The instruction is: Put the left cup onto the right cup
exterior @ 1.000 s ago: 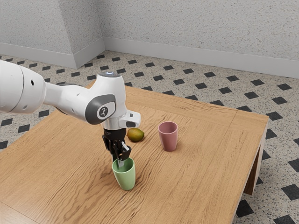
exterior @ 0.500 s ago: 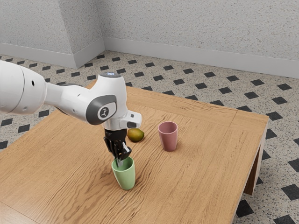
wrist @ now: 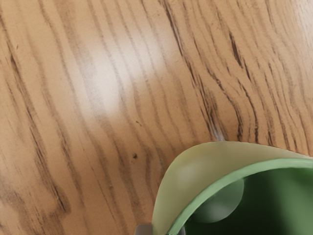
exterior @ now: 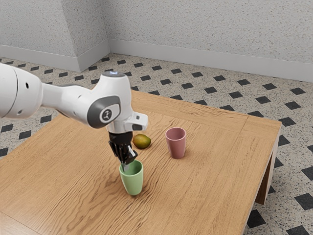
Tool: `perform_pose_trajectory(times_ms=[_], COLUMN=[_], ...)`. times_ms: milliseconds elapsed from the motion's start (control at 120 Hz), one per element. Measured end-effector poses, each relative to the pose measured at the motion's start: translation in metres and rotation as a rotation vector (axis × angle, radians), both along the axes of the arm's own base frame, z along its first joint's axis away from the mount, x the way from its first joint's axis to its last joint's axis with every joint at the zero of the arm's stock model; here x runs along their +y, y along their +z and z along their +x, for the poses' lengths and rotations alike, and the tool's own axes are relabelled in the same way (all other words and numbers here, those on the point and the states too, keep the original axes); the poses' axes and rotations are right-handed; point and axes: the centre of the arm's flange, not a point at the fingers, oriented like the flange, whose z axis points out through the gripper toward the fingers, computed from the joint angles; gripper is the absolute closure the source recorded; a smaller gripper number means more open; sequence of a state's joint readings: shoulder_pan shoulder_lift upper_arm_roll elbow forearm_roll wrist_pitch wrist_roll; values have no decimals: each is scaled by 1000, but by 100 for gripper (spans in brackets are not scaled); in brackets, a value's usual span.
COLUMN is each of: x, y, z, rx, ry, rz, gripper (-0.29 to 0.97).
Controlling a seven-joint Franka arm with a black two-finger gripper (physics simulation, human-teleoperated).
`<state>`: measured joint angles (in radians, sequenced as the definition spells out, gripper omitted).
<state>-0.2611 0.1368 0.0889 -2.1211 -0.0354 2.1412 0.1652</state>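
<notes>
The green cup [exterior: 132,178] hangs just above the wooden table [exterior: 205,186], slightly tilted, near the front. My gripper [exterior: 125,164] is shut on its rim, one finger inside and one outside. In the wrist view the green cup's rim and inside [wrist: 234,191] sit right under the hand, with wood grain beyond. The pink cup [exterior: 175,142] stands upright on the table, farther back and toward the exterior view's right of the green cup.
A yellow-green mango-like fruit [exterior: 142,141] lies on the table just behind my gripper, between it and the pink cup. The table's edge [exterior: 266,161] drops off at the exterior view's right. Checkered floor surrounds the table.
My gripper has lifted the green cup slightly off the table and shifted it a little toward the exterior view's right. The pink cup and the fruit have not moved.
</notes>
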Motion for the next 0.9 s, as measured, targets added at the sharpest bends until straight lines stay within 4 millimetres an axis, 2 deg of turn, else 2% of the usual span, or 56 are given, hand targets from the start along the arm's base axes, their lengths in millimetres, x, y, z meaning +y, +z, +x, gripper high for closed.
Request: perform_pose_trajectory(times_ms=[458, 900], x=[5, 6], y=[38, 81], z=[2, 21], rx=[-59, -96], ry=[7, 6], rz=[-11, -10], gripper=[79, 79])
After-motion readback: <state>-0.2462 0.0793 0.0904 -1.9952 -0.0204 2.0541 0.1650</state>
